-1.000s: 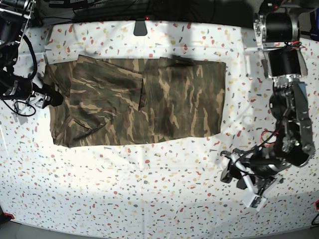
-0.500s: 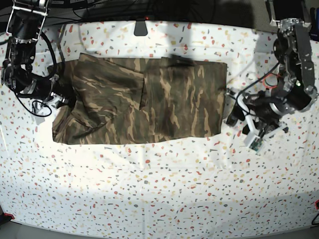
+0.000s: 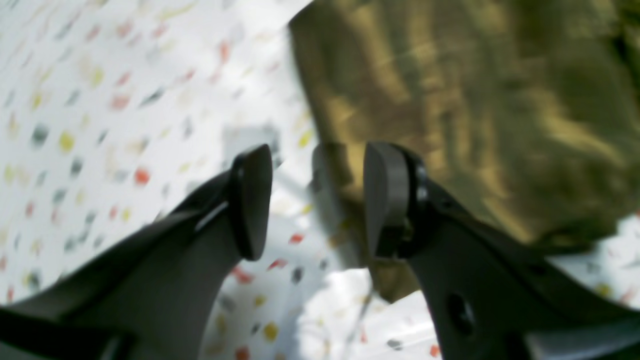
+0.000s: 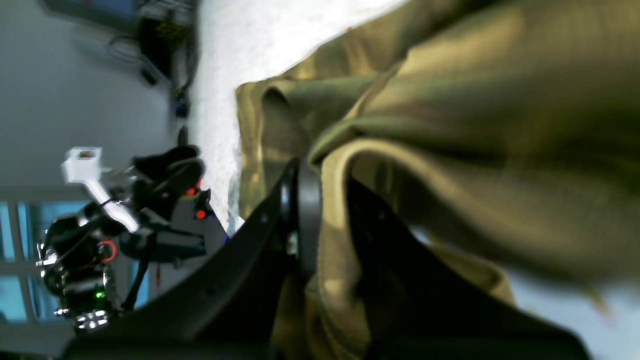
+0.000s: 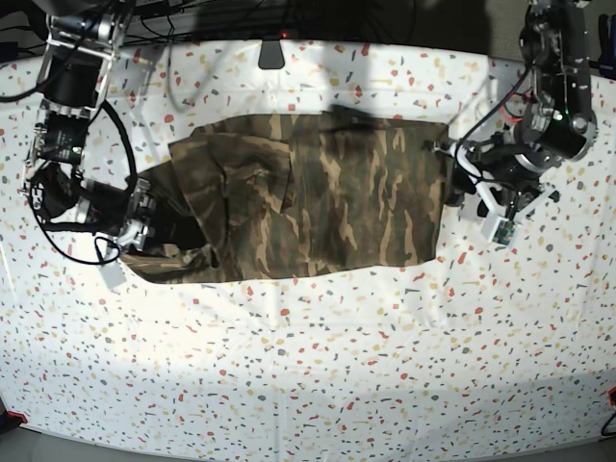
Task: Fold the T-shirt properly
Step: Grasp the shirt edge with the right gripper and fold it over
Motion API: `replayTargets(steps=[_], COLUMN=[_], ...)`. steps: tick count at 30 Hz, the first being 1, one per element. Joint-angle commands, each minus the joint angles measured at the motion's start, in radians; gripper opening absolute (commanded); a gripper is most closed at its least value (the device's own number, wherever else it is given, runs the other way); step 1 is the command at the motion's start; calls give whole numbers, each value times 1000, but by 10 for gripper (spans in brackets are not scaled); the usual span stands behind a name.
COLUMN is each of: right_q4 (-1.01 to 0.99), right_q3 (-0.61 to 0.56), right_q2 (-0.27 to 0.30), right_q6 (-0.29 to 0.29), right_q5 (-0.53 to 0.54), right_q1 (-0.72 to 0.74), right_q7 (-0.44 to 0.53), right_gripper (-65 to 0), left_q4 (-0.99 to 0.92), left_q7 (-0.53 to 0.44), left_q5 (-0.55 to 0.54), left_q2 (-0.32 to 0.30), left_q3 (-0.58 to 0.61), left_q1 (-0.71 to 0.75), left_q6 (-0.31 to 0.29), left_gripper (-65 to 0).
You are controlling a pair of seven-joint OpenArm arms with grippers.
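Observation:
The camouflage T-shirt (image 5: 327, 192) lies spread across the middle of the table, with its left part bunched and lifted. My right gripper (image 5: 183, 236) (image 4: 325, 220) is shut on a fold of the T-shirt (image 4: 450, 125) at its lower left edge; cloth is pinched between the fingers. At the shirt's right edge my left gripper (image 5: 452, 188) (image 3: 315, 200) stands open. In the left wrist view one of its fingers (image 3: 387, 200) is over the hem of the T-shirt (image 3: 450, 100), the other over the table, and nothing is gripped.
The table cover (image 5: 308, 366) is white with coloured speckles. A dark mount (image 5: 272, 53) and cables sit at the far edge. The left arm (image 4: 100, 225) shows in the background of the right wrist view.
My right gripper has shut on the shirt's left edge and pulled it right, bunching the cloth. The left arm has moved up from the front of the table to the shirt's right edge.

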Motion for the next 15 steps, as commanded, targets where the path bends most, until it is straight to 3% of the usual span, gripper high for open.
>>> replayTargets(steps=[1, 5, 15], right_q4=[31, 81, 127], right_q3=[2, -35, -309], right_q2=[-5, -79, -194], right_q6=[5, 5, 5], right_q5=[30, 30, 14], right_q1=[27, 41, 70], right_q7=[7, 7, 13], right_gripper=[-650, -650, -650], left_q4=[19, 19, 16], left_q7=[-21, 6, -2], left_q5=[6, 16, 23], left_q2=[-6, -6, 0], left_q3=[-4, -3, -4], left_q1=[-11, -10, 55], left_q6=[1, 32, 32], left_gripper=[-358, -358, -358])
